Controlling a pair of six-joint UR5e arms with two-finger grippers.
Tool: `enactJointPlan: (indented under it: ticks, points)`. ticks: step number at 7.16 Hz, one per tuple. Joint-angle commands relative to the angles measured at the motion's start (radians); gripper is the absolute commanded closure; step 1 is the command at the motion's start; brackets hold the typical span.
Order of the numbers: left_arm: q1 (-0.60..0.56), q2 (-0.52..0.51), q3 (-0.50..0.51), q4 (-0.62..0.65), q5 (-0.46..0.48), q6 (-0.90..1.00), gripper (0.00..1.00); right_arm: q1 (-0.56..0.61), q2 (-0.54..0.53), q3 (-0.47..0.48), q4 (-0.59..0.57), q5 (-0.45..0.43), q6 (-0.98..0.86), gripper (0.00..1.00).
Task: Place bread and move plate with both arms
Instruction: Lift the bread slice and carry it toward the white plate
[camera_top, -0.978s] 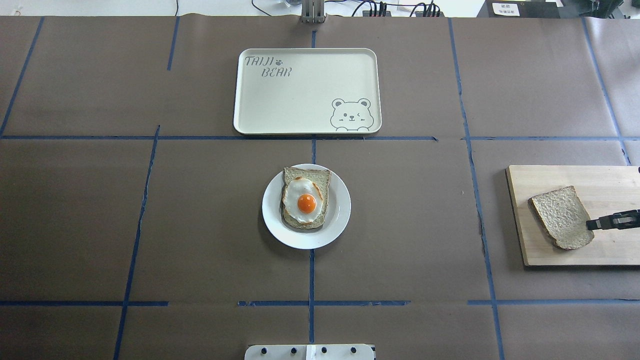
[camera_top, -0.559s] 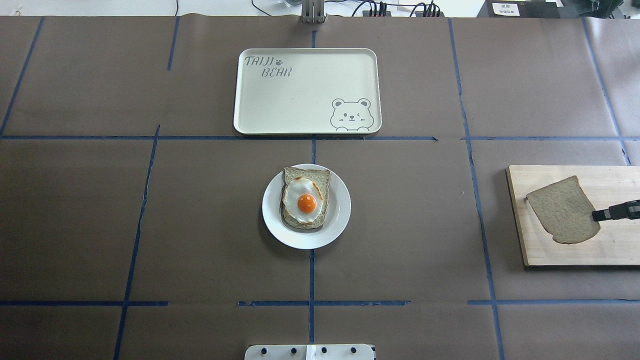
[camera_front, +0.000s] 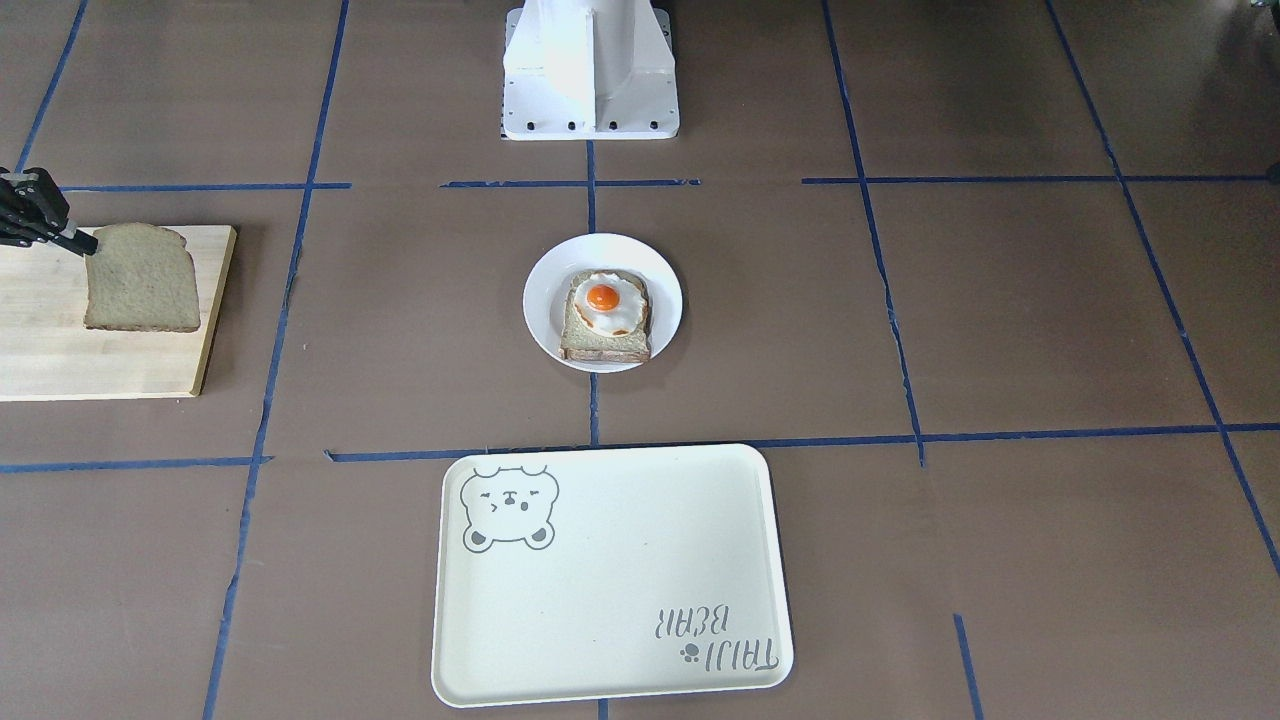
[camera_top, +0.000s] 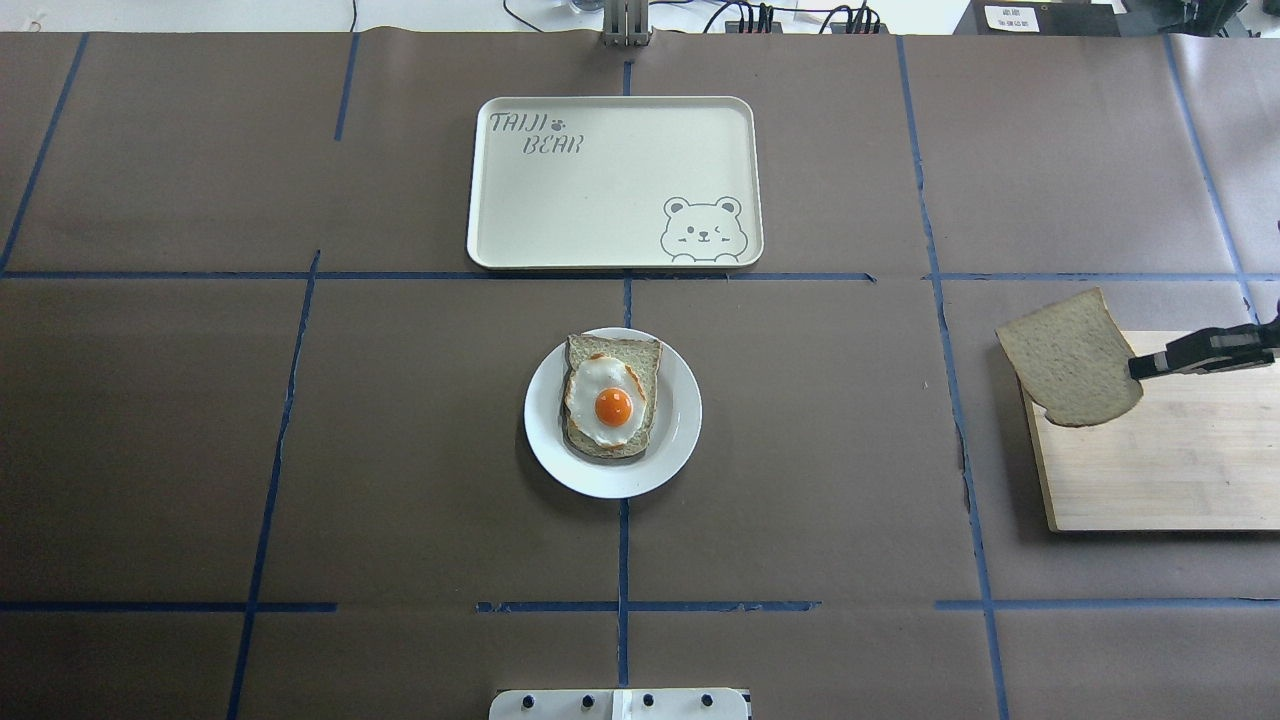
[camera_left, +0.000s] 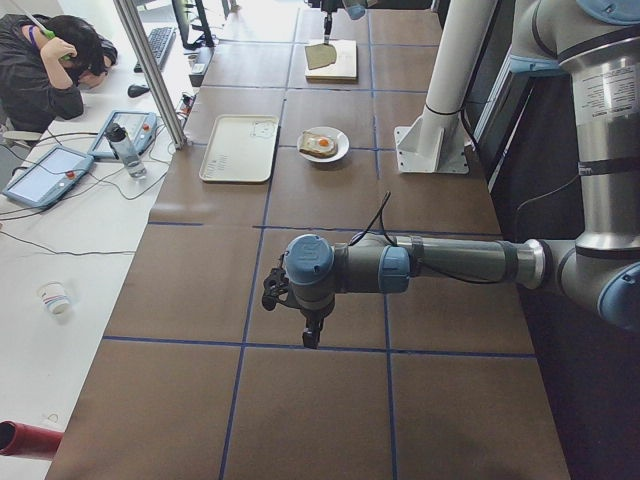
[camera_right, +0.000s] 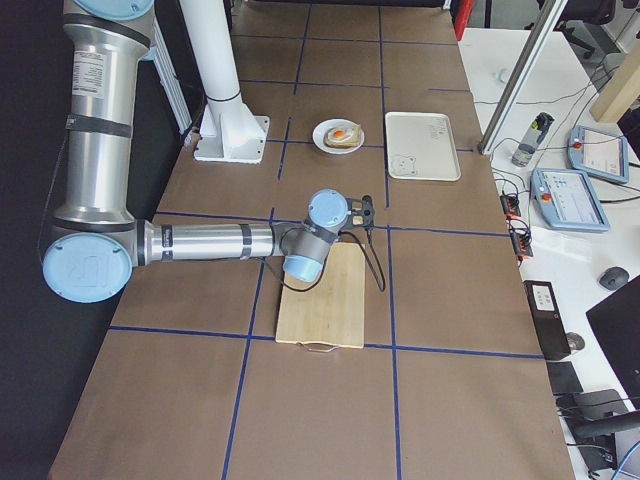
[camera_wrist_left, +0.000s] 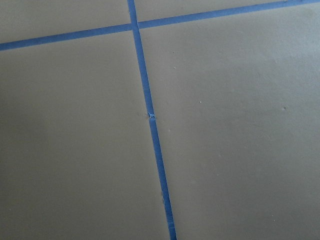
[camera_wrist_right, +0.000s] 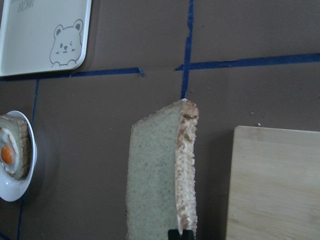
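My right gripper (camera_top: 1140, 368) is shut on one edge of the plain slice of bread (camera_top: 1070, 358) and holds it in the air over the far left corner of the wooden board. The front view shows the same grip (camera_front: 88, 243) on the bread (camera_front: 140, 280). In the right wrist view the bread (camera_wrist_right: 160, 175) hangs with its broad face at a slant to the camera. The white plate (camera_top: 683, 425) sits at the table's middle and holds a slice with a fried egg (camera_top: 612, 400). My left gripper (camera_left: 312, 335) shows only in the exterior left view, well above bare table far from the plate; I cannot tell its state.
A wooden cutting board (camera_top: 1150, 470) lies at the table's right side. A cream tray with a bear drawing (camera_top: 610, 180) lies beyond the plate. The white pedestal base (camera_front: 590, 70) stands on the robot's side of the plate. Blue tape lines cross the brown table.
The bread has come up off the board in my right gripper and moved away from the robot and slightly towards the plate. The plate and tray have not moved.
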Motion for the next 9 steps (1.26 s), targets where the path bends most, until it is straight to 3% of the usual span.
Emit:
enactJointPlan:
  ticks: [1, 5, 9]
  points:
    - [0.0, 0.0, -0.001, 0.0, 0.0, 0.0, 0.0, -0.07, 0.184, 0.0, -0.042, -0.052, 0.199, 1.0]
    - [0.0, -0.003, 0.002, 0.0, 0.0, 0.0, 0.0, -0.321, 0.462, 0.009, -0.215, -0.373, 0.388, 1.0]
    - [0.0, -0.006, 0.005, 0.0, 0.0, 0.0, 0.0, -0.591, 0.514, 0.035, -0.225, -0.743, 0.5, 1.0]
